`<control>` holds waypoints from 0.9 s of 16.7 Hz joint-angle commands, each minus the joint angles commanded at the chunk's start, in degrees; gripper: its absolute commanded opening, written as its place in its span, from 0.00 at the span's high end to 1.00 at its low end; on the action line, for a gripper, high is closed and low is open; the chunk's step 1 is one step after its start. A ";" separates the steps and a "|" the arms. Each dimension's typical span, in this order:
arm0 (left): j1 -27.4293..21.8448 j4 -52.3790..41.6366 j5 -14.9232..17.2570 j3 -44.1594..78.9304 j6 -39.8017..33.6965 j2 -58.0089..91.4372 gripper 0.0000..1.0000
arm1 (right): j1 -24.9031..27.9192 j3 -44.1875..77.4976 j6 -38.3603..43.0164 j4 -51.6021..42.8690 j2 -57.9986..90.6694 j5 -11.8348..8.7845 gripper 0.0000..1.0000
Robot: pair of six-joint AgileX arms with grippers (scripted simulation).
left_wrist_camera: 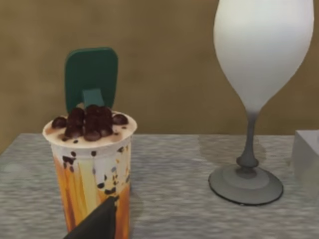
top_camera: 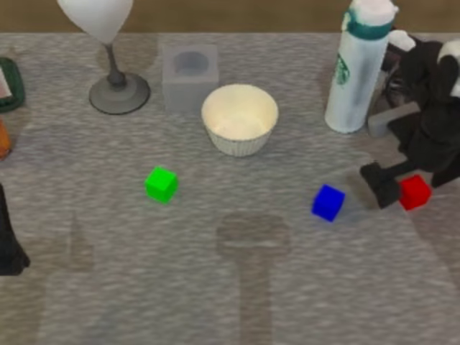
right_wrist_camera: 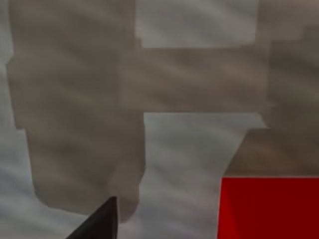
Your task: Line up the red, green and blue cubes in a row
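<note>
The red cube [top_camera: 415, 192] lies near the table's right edge, and it fills a corner of the right wrist view [right_wrist_camera: 269, 209]. My right gripper [top_camera: 397, 189] hangs low right beside it, on its left, and is open. Only one dark finger [right_wrist_camera: 104, 221] shows in the wrist view, with bare table between it and the cube. The blue cube [top_camera: 328, 203] rests a short way to the left. The green cube [top_camera: 161, 184] sits left of centre. My left gripper [top_camera: 8, 255] is parked at the left edge, open, with one finger [left_wrist_camera: 99, 221] showing.
A cream bowl [top_camera: 239, 118] stands behind the centre, with a translucent grey block [top_camera: 190, 75] and a white wine glass [top_camera: 115, 90] to its left. A white bottle [top_camera: 356, 68] rises at the back right. A topped drink cup [left_wrist_camera: 92, 174] stands by the left arm.
</note>
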 joint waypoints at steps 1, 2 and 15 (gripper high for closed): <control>0.00 0.00 0.00 0.00 0.00 0.00 0.00 | 0.02 -0.70 0.02 1.12 0.66 0.01 0.00; 0.00 0.00 0.00 0.00 0.00 0.00 0.00 | 0.04 -1.01 0.03 1.62 0.99 0.01 0.00; 0.00 0.00 0.00 0.00 0.00 0.00 0.00 | 0.04 -1.03 0.03 1.65 1.01 0.01 0.75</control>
